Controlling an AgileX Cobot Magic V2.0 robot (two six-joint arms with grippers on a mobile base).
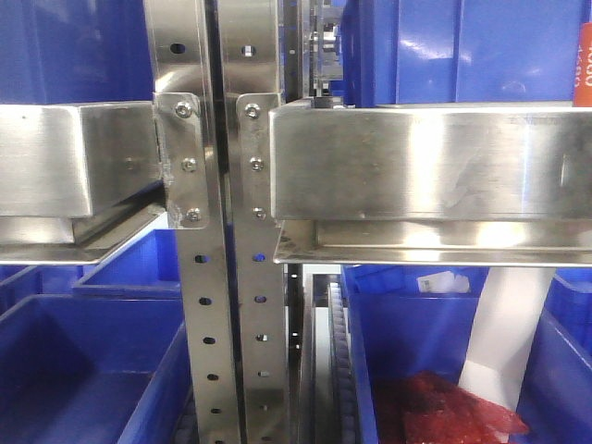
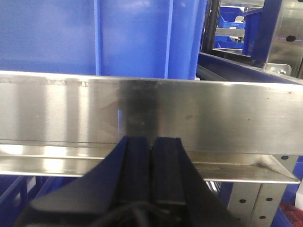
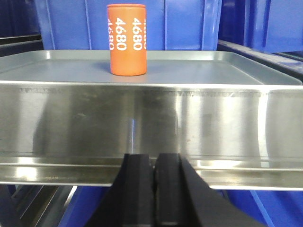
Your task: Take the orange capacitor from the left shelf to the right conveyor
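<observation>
The orange capacitor (image 3: 126, 39) stands upright on the flat steel tray of the right shelf (image 3: 151, 118), white "4680" numerals on its side; a sliver of it (image 1: 584, 55) shows at the far right edge of the front view. My right gripper (image 3: 154, 156) is shut with nothing in it, below and in front of the shelf's front rail, well short of the capacitor. My left gripper (image 2: 151, 139) is shut and empty too, close against another steel rail (image 2: 151, 113). The right conveyor is out of view.
Blue bins (image 1: 462, 46) stand behind and above the rails, and more blue bins (image 1: 83, 370) sit below. One lower bin holds red material (image 1: 444, 412) and a white strip (image 1: 504, 342). Perforated steel posts (image 1: 227, 277) rise at centre.
</observation>
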